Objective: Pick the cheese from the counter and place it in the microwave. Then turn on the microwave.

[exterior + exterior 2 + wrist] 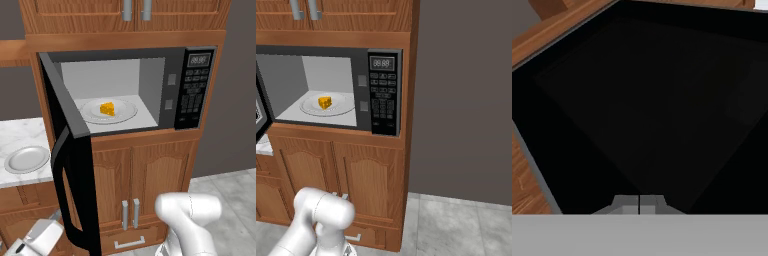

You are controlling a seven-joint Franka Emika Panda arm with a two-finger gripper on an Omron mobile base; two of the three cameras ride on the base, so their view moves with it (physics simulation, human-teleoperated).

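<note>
Nearest to us in the hand view, the end effector [639,204] has its two finger tips pressed together with nothing between them, right up against the dark glass of the microwave door [647,110], which takes up most of that view; strips of brown wood run along its upper left and lower left edges.

Going left to right in the left base view, we see the white marble worktop [20,131] at the far left, carrying a round grey plate [27,159] that lies bare. Next comes the microwave door [70,165], swung wide open toward us, its curved dark handle on the near edge; the door stands between the worktop and the oven cavity and covers part of the wooden cabinet doors [145,175] beneath. The white arm [192,220] rises at the lower right, and part of the hand shows at the lower left, low beside the door.

Inside the microwave [175,60], on the light grey floor, we find the cheese [107,108] resting on a round glass turntable plate [125,112], roughly centred and well apart from the walls. To its right sits the button panel [195,95] with a small display at the top.

From the right base view, the cheese [325,102] shows on the same plate, with a plain grey wall [466,100] beside the cabinet column.
</note>
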